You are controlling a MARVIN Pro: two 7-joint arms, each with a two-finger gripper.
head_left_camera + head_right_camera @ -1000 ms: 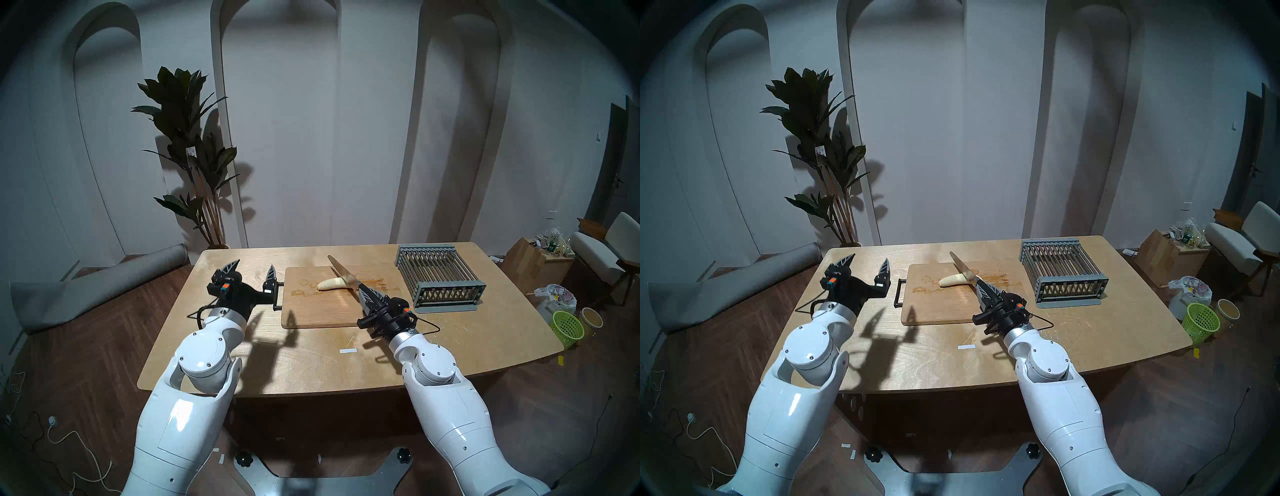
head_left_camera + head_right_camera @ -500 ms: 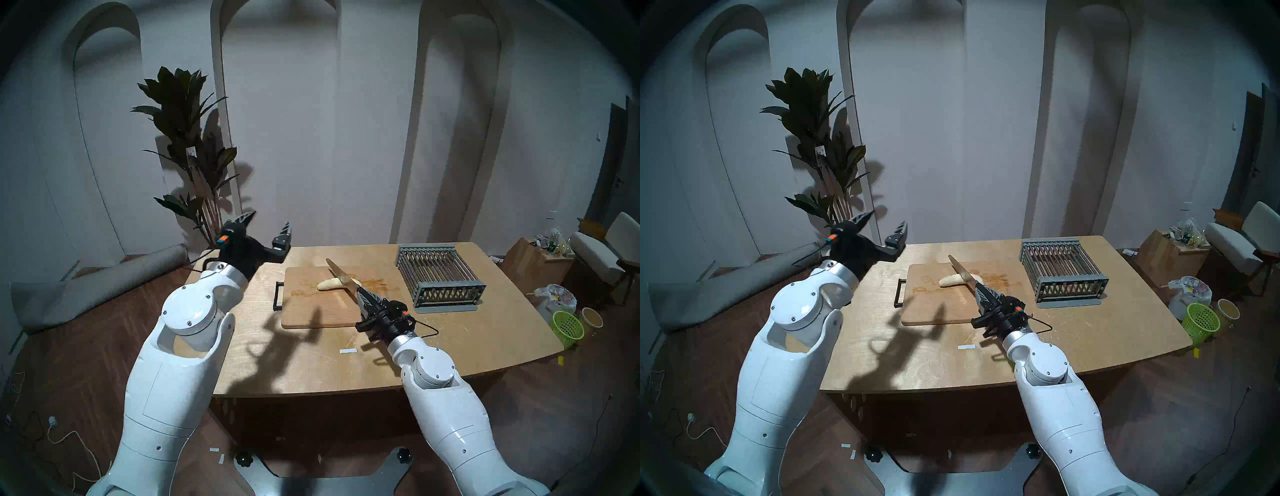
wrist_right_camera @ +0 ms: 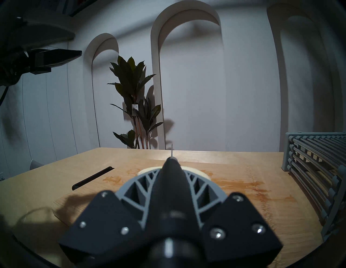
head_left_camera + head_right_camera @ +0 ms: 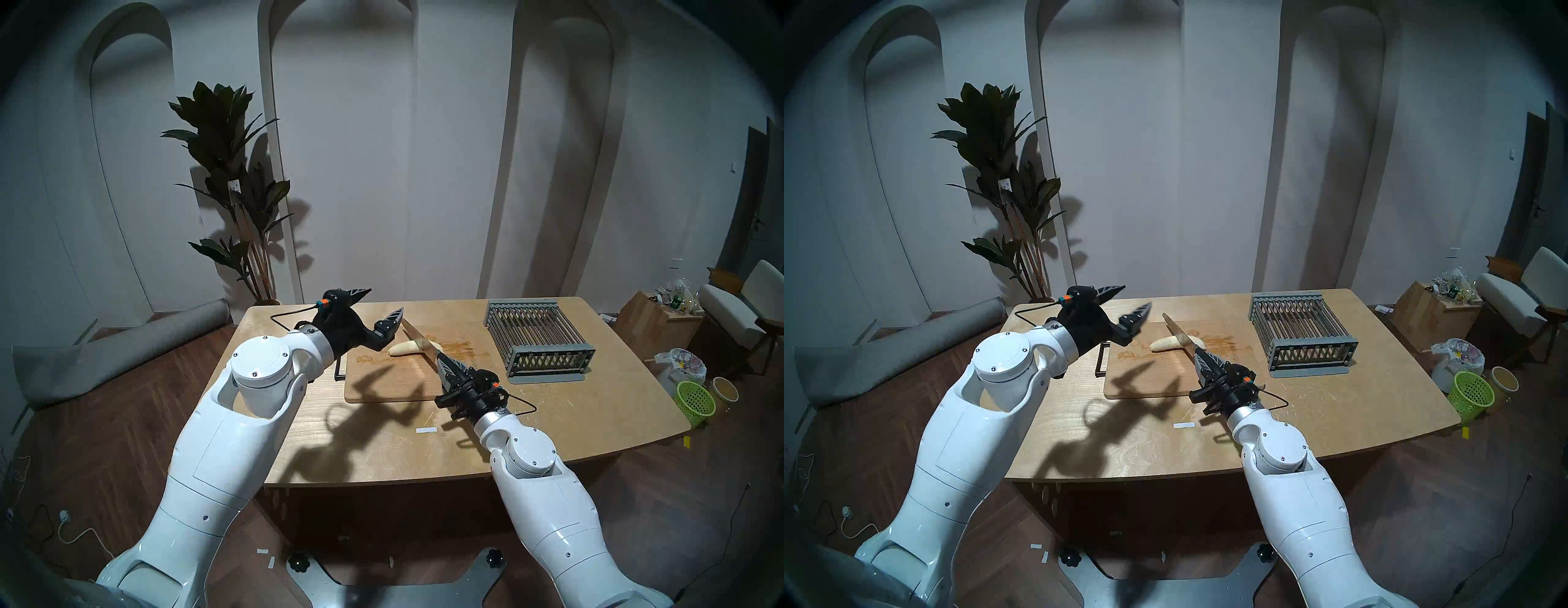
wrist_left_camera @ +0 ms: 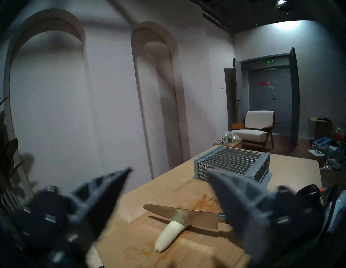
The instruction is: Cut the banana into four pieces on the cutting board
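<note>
Holding a long kitchen knife with a shiny metal blade point(image 4: 418, 335), my right pincer point(image 4: 447, 368) is squeezed tight around its dark handle. The blade lies across the peeled, pale yellow banana point(image 4: 410, 347), near the middle of it. I cannot tell if the banana is cut through there.

The banana lies on the big light-brown wooden cutting board point(image 4: 382, 382) with brown stains and a black metal handle point(image 4: 339, 370) at its left end. The fruit is on the far half of the board. The board lies flat on the pale wooden table point(image 4: 382, 454).

My left pincer point(image 4: 379, 303) hangs in the air over the left end of the board. Its two dark pointed fingers point(image 5: 104, 194) are spread wide and hold nothing. It points toward the banana and is near it, not touching it. From my left wrist I see the banana's tip point(image 5: 169, 235) below, between my two fingers, with the blade standing on it.

A grey rack made of metal rods point(image 4: 539, 344) stands on the table to the right of the board, and I cannot see inside it. On the floor to the right stands a small green basket with holes point(image 4: 695, 401).
</note>
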